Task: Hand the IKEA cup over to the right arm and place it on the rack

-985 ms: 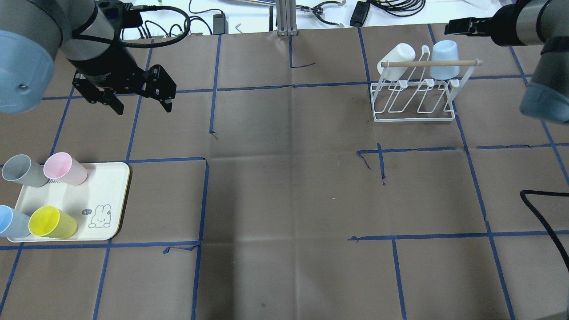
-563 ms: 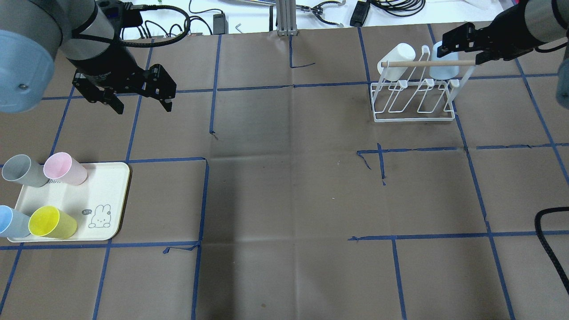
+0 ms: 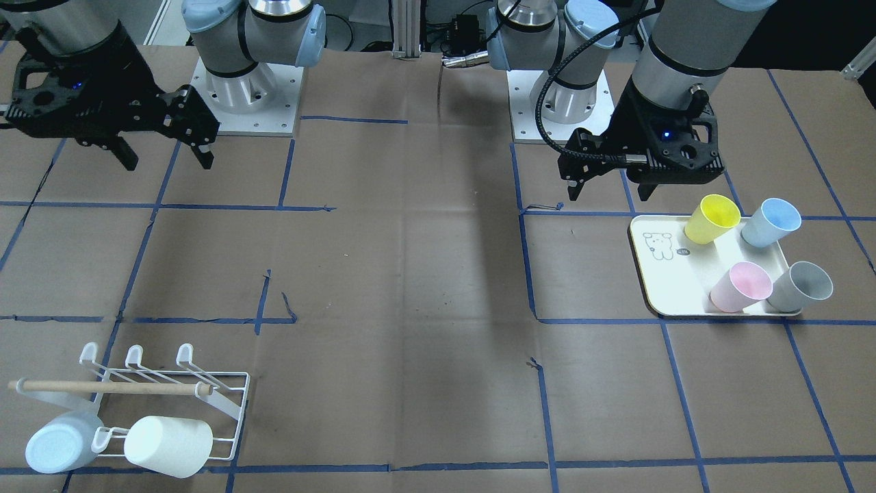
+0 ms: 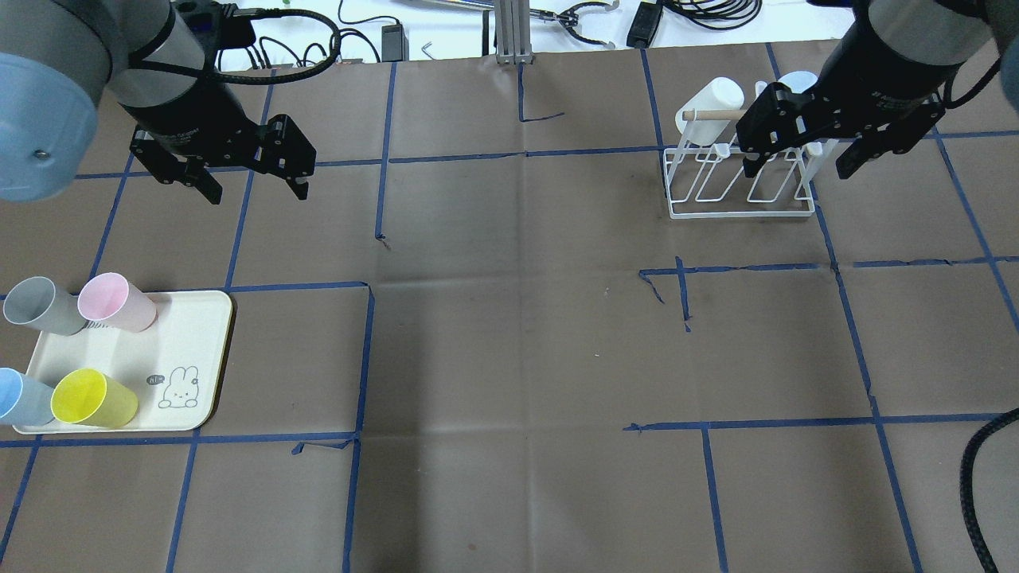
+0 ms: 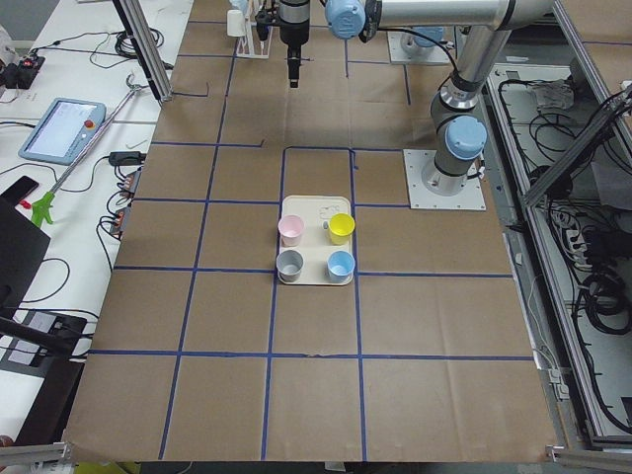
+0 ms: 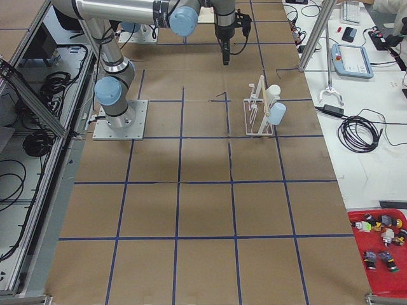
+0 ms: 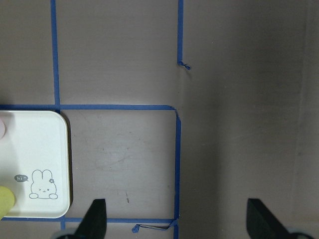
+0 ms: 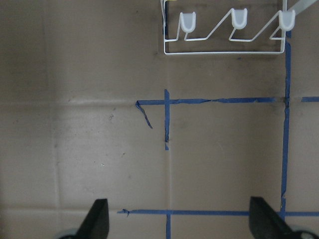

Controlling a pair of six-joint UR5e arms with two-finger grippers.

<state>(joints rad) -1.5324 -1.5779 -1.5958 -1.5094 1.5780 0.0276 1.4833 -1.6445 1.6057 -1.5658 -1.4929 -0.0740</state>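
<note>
Four cups stand on a cream tray point(image 4: 191, 334) at the near left: yellow point(image 4: 94, 398), pink point(image 4: 118, 302), grey point(image 4: 41, 305) and blue point(image 4: 20, 396). My left gripper point(image 4: 256, 195) hangs open and empty above the table, beyond the tray; its wrist view shows the tray's corner point(image 7: 45, 149). The white wire rack point(image 4: 740, 208) stands at the far right and carries a white cup point(image 4: 712, 99) and a pale blue cup point(image 4: 796, 79). My right gripper point(image 4: 796, 171) is open and empty, pointing down over the bare table, short of the rack. Its wrist view shows the rack's front prongs point(image 8: 224, 50).
Blue tape lines grid the brown table cover. Cables and tools lie past the far edge point(image 4: 589, 20). A black cable point(image 4: 983, 469) hangs at the near right. A red bin point(image 6: 381, 248) of small parts sits off the table in the exterior right view.
My right arm has swung in from the far right edge and now holds its gripper pointing down over the bare table, short of the rack. The left arm, cups and rack have not moved.
</note>
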